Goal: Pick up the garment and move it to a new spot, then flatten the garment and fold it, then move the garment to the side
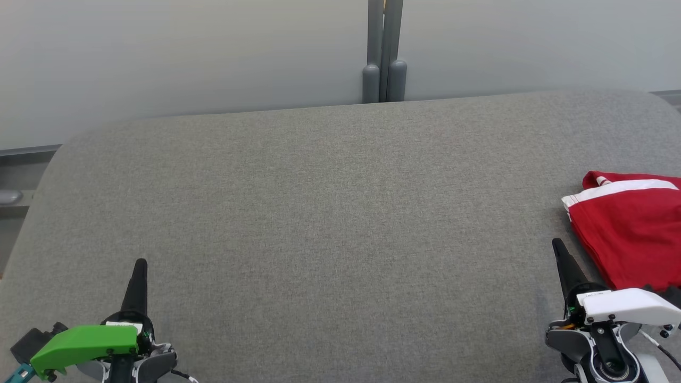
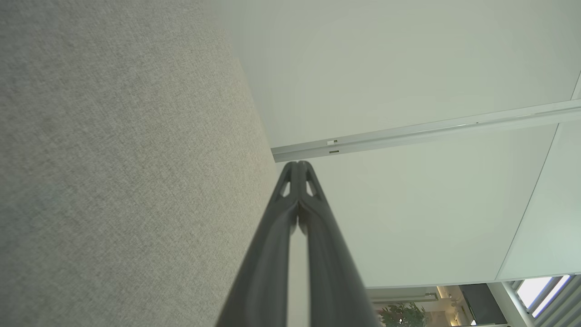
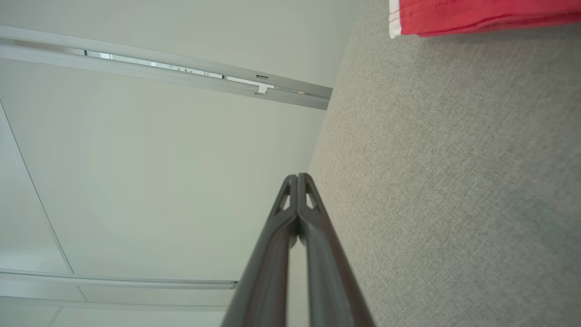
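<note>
The garment [image 1: 633, 229] is red with white trim and lies folded at the right edge of the grey fabric surface [image 1: 330, 213]. A strip of the garment [image 3: 476, 16] runs along the top of the right wrist view. My right gripper [image 1: 558, 246] sits just left of the garment's near corner, shut with nothing between its fingers [image 3: 297, 178]. At the lower left my left gripper [image 1: 140, 264], far from the garment, is shut too, its fingertips [image 2: 297, 164] pressed together and holding nothing.
A pale wall [image 1: 186, 53] rises behind the surface, with a grey post [image 1: 384, 53] at its middle. The surface's rounded far edge runs across the head view. A narrow ledge [image 1: 21, 159] shows past the left edge.
</note>
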### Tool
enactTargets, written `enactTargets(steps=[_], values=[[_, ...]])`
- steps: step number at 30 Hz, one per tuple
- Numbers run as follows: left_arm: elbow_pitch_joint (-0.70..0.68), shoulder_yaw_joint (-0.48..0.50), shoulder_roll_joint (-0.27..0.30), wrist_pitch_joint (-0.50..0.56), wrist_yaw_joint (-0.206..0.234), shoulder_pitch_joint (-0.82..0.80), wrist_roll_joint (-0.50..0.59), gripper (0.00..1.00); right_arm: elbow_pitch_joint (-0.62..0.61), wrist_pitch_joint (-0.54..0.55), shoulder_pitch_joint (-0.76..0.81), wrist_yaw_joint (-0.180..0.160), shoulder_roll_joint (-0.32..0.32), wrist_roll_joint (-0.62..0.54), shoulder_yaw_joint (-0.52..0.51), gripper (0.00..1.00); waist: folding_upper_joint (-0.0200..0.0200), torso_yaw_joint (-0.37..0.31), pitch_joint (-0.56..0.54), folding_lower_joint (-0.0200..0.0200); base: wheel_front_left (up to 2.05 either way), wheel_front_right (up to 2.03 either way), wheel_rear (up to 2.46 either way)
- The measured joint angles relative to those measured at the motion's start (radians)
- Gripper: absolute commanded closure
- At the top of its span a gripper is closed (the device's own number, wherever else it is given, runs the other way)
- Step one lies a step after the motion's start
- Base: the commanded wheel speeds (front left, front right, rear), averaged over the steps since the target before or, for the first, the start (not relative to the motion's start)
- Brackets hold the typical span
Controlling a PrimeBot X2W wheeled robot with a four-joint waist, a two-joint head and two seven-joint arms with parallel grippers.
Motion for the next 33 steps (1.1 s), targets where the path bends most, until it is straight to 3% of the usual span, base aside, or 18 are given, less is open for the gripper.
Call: enactTargets(steps=[33], values=[[-0.010,0.018,-0.006,0.051,-0.003,-0.034,-0.174,1.00,-0.008,0.051,-0.019,0.000,-0.003,0.235,0.009,1.00,0.0000,-0.003,0.006,0.0000,0.00,0.00,0.00]])
